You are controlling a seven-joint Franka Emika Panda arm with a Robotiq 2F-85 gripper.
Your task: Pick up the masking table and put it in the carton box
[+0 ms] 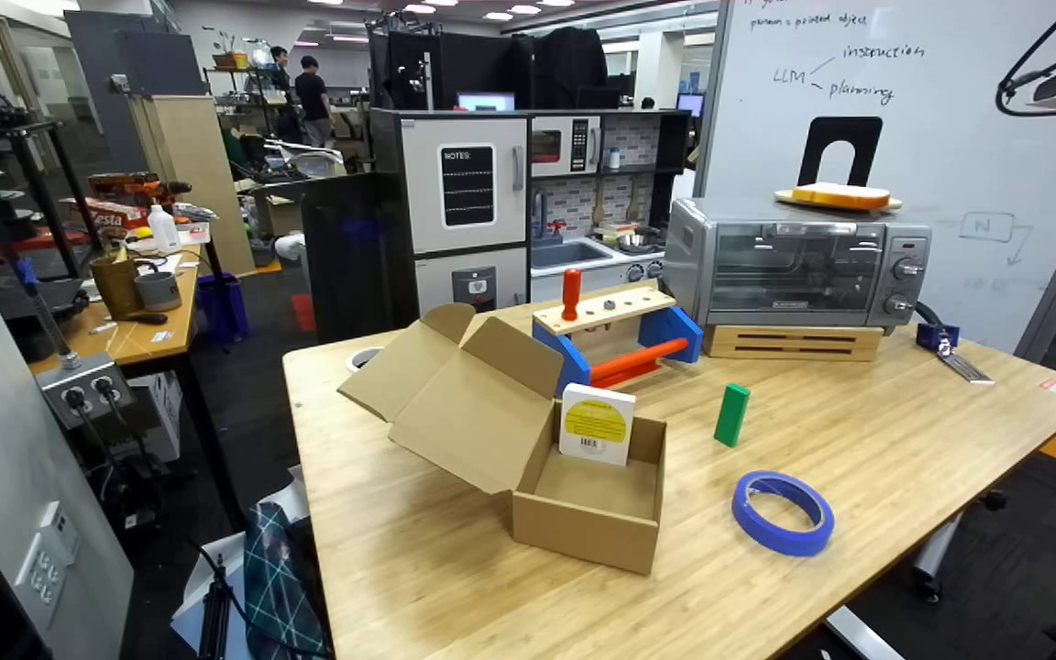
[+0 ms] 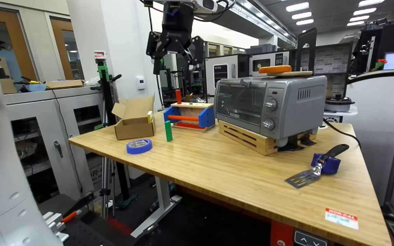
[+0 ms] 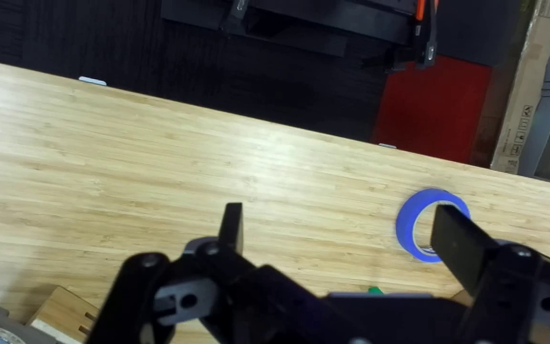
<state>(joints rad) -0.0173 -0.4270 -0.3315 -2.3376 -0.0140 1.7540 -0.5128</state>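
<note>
Pincer [image 3: 339,217]: fingers [image 3: 461,249] spread wide, nothing held, hanging well above the tabletop [image 2: 217,160]. Blue tape roll [image 2: 139,149] lies flat on it, apart from the carton box [image 1: 583,532]; box stands open to the roll's left in an exterior view, white packet [image 1: 596,424] upright inside. My read: pre-grasp, pick not done. Wrist view has the roll off to the right, partly hidden by one finger, so next move likely calls for a sideways shift to line up, then descent. I'd put one finger inside the hollow, one outside, and pinch the band. Risk: clipping the green block [image 1: 731,415], near the roll on its far side.
</note>
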